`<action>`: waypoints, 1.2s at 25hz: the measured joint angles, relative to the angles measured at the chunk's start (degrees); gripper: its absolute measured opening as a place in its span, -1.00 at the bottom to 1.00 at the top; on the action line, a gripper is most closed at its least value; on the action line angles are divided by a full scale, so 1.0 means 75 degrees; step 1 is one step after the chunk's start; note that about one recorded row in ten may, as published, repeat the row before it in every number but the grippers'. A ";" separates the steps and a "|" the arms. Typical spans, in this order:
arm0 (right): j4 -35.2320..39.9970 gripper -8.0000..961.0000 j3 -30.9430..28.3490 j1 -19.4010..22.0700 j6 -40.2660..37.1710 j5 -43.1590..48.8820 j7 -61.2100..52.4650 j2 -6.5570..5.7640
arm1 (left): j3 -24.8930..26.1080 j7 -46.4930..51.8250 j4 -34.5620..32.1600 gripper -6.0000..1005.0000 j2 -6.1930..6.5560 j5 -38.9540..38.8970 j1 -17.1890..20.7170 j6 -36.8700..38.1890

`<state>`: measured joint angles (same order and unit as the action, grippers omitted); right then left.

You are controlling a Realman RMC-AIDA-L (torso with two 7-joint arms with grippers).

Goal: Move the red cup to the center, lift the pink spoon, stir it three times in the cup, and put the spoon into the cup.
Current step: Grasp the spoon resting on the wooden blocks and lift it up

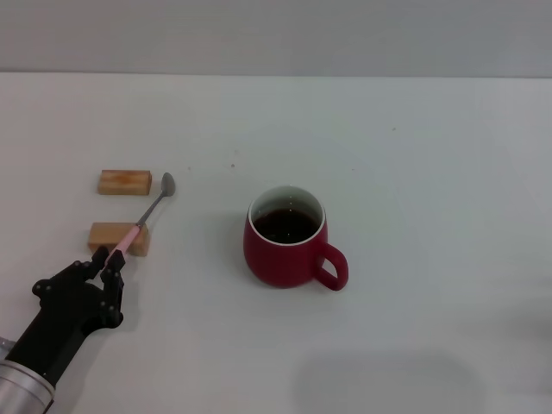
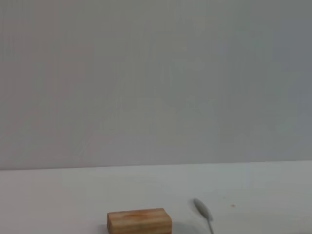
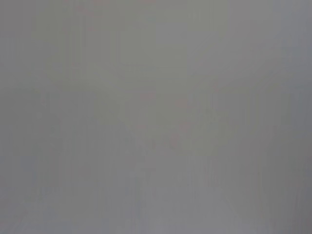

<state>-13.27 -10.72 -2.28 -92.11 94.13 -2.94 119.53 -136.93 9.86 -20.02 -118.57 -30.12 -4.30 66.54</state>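
The red cup [image 1: 285,250] stands near the middle of the table with dark liquid inside and its handle turned toward the front right. Left of it lies the pink spoon [image 1: 141,226], its pink handle propped on the nearer wooden block [image 1: 118,238] and its grey bowl [image 2: 202,208] on the table beside the farther block [image 1: 125,182]. My left gripper [image 1: 107,258] is at the front left, open, with its fingertips on either side of the handle's end. The right gripper is out of view.
The two wooden blocks sit one behind the other at the left; the farther one [image 2: 139,221] also shows in the left wrist view. White table [image 1: 414,172] stretches to the right and behind the cup. The right wrist view holds only plain grey.
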 joint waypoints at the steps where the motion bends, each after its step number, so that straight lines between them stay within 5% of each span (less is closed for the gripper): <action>1: 0.0000 -0.98 0.0000 0.0000 0.0000 0.0000 0.0001 0.0000 | 0.0000 0.0002 -0.0001 -0.50 0.0001 -0.0002 -0.0001 0.0014; 10: 0.0000 -0.98 0.0000 0.0000 0.0001 -0.0001 0.0014 0.0000 | 0.0009 -0.0078 -0.0002 -0.72 0.0001 -0.0003 -0.0011 0.0254; 30: 0.0000 -0.98 0.0012 -0.0001 0.0003 -0.0001 0.0019 0.0000 | 0.0071 -0.0514 -0.0119 -0.72 0.0024 -0.0003 -0.0021 0.0708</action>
<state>-13.27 -10.63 -2.29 -92.08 94.13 -2.81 119.53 -136.40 6.01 -20.92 -118.39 -30.15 -4.46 71.85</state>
